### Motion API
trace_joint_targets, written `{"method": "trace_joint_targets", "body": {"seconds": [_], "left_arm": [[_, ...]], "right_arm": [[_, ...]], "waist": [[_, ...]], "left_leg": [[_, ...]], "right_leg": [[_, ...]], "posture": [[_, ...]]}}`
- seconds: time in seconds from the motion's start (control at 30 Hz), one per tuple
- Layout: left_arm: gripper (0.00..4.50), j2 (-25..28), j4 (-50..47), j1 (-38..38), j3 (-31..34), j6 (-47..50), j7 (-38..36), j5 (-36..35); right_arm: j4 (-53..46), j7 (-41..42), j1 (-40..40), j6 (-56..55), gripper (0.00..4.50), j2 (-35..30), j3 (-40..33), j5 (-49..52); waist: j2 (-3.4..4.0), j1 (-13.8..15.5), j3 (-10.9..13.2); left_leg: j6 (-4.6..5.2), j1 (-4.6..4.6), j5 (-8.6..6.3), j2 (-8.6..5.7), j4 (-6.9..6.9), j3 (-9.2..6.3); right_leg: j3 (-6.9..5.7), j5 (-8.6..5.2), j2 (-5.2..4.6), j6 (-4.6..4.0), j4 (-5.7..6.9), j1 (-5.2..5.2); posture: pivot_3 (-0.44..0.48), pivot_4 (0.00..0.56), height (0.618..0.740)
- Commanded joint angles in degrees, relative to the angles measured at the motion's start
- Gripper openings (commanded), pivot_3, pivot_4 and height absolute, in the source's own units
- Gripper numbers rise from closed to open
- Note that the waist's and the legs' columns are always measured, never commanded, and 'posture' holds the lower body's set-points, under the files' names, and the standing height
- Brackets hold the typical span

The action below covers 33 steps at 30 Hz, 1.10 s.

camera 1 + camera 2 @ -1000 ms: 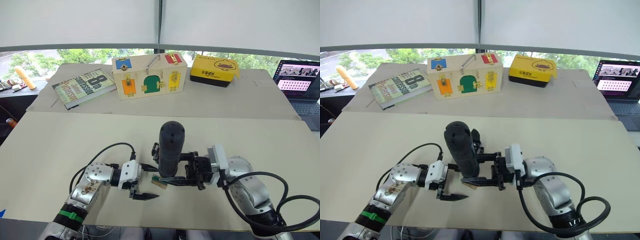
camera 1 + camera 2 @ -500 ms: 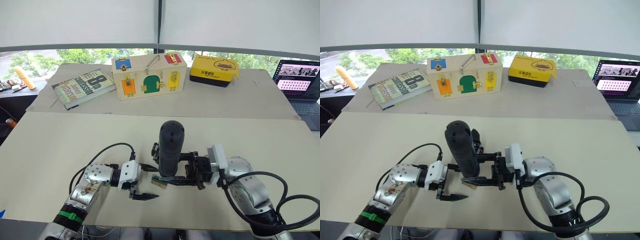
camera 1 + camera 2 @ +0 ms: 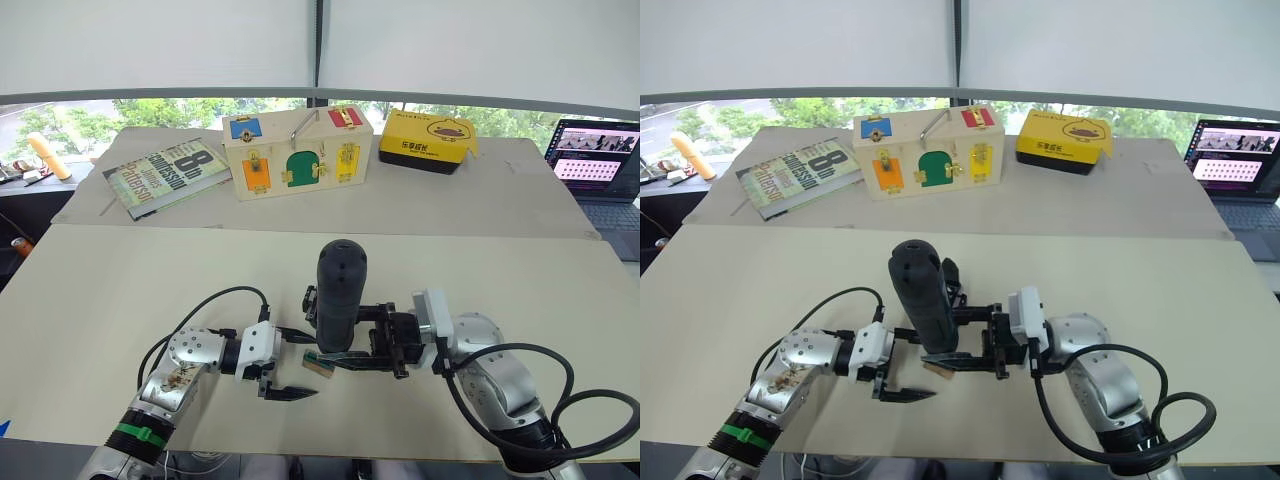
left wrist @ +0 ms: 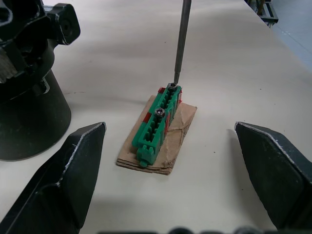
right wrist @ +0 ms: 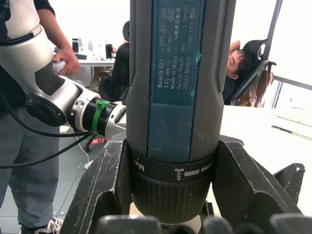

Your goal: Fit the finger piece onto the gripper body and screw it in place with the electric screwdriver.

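Note:
My right gripper (image 3: pixel 352 340) is shut on the electric screwdriver (image 3: pixel 340 290), a thick dark tool held upright over the table. Its thin metal bit (image 4: pixel 181 39) points down with the tip on a screw in a green block (image 4: pixel 157 124) lying on a scrap of cardboard. My left gripper (image 3: pixel 298 362) is open, its two black fingers on either side of that block without touching it. The gripper body (image 4: pixel 29 97), black with a round base, stands just behind the screwdriver (image 3: pixel 952 282). The finger piece is on the gripper body.
At the back stand a book (image 3: pixel 165 175), a wooden latch box (image 3: pixel 298 150), a yellow box (image 3: pixel 428 140) and a laptop (image 3: pixel 600 160) at the right edge. Behind the screwdriver in the right wrist view, a person (image 5: pixel 243 61) sits in a chair.

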Motion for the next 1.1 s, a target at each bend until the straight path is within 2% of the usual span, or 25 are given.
{"method": "trace_joint_targets", "body": {"seconds": [0.03,1.1], "left_arm": [[4.50,0.23,1.60,1.65,-1.24,0.24,0.07,0.68],[4.50,0.39,1.70,2.15,-1.49,-0.08,0.33,0.47]], "right_arm": [[-1.77,0.09,0.04,-2.07,1.90,0.39,0.03,0.55],[-2.57,-0.08,0.33,-0.62,1.90,0.10,0.26,1.23]], "waist": [[0.00,0.00,0.00],[0.03,-0.03,-0.02]], "left_leg": [[0.00,0.00,0.00,0.00,0.00,0.00],[0.01,0.00,-0.01,0.02,0.00,0.01]], "right_leg": [[0.00,0.00,0.00,0.00,0.00,0.00],[0.00,0.00,0.00,0.00,-0.02,0.00]], "posture": [[0.000,0.150,0.740],[0.000,0.150,0.740]]}}
